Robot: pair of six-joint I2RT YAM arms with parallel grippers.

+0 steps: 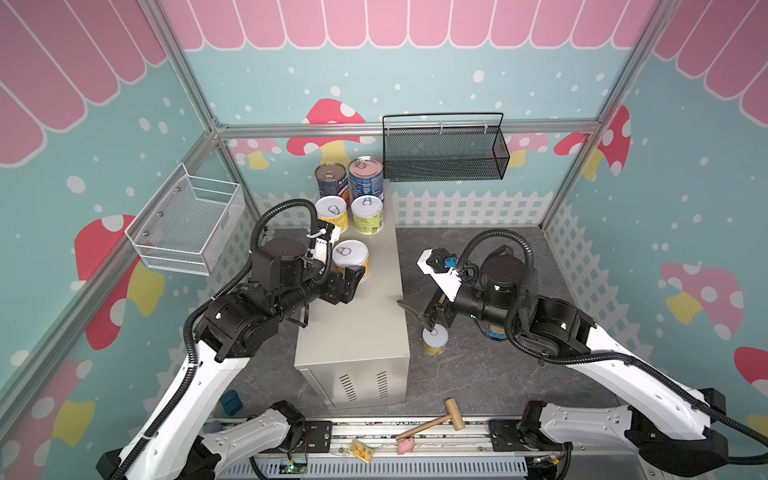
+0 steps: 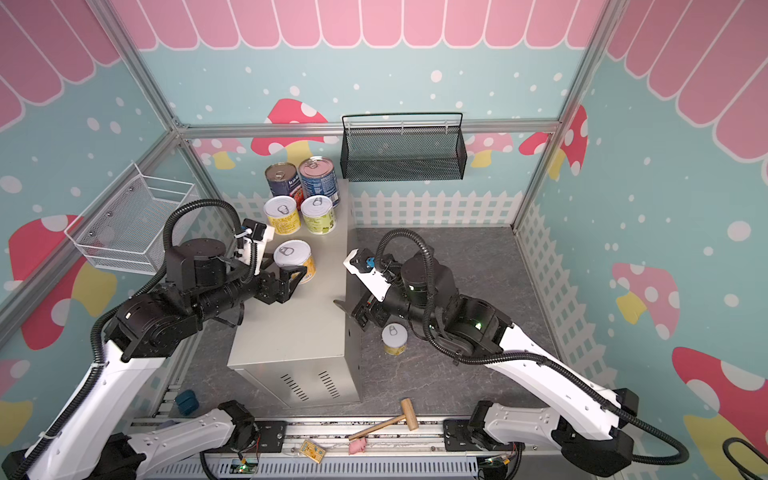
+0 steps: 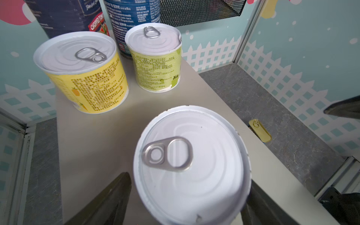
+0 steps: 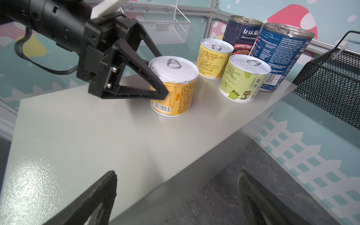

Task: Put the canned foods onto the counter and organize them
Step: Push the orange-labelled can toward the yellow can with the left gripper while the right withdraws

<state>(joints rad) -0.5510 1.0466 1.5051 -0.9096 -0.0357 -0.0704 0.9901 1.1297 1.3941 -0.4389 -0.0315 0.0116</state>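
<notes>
Counter [image 1: 353, 332] holds four cans [image 1: 366, 214] at twelve o'clock, left tool [image 3: 185, 194] straddling a fifth can [image 1: 351, 255], clamped or not I cannot tell. Right tool [image 4: 178, 175] gapes empty. Only top views show a loose can [image 1: 435, 340] on the floor [image 1: 478, 374], four o'clock; left wrist view catches the gold tin [image 3: 260, 130].

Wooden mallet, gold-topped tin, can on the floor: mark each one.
wooden mallet [image 1: 430, 424], in a top view, on its handle.
gold-topped tin [image 3: 260, 130], left wrist view, on its lid.
floor can [image 2: 395, 335], in a top view, on its lid.
</notes>
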